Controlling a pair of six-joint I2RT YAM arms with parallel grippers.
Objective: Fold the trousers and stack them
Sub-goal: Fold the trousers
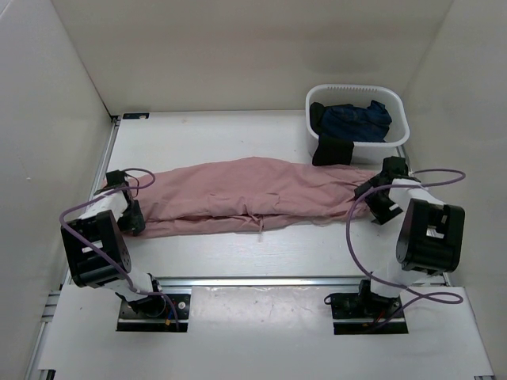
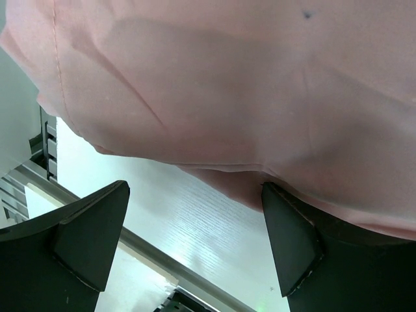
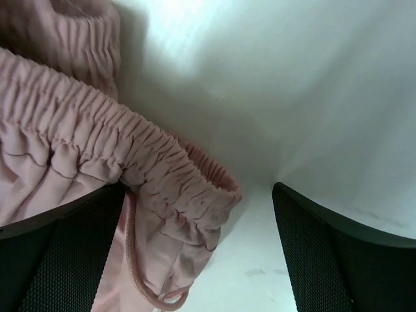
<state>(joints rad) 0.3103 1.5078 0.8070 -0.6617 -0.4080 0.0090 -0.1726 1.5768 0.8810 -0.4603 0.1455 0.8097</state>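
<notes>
The trousers [image 1: 245, 198] lie lengthwise on the table [image 1: 238, 253], left end effector [image 2: 195, 188] released at one end, right end effector [image 3: 198, 187] (likewise spread wide) astride the elastic waistband [image 3: 130, 143].

Your trousers [image 1: 238, 202] are a plain dusty pink, with a matching pink drawstring [image 3: 133, 266]. The table [image 1: 261, 249] is white with a faint wood grain. The basket [image 1: 398, 111] is white; the cloth [image 1: 360, 119] in it is dark navy, with a black piece [image 1: 333, 150] at the rim. Your left tool [image 2: 195, 240] and right tool [image 3: 195, 240] are black, their cables [image 1: 349, 233] purple. The walls [image 1: 238, 47] are off-white.
</notes>
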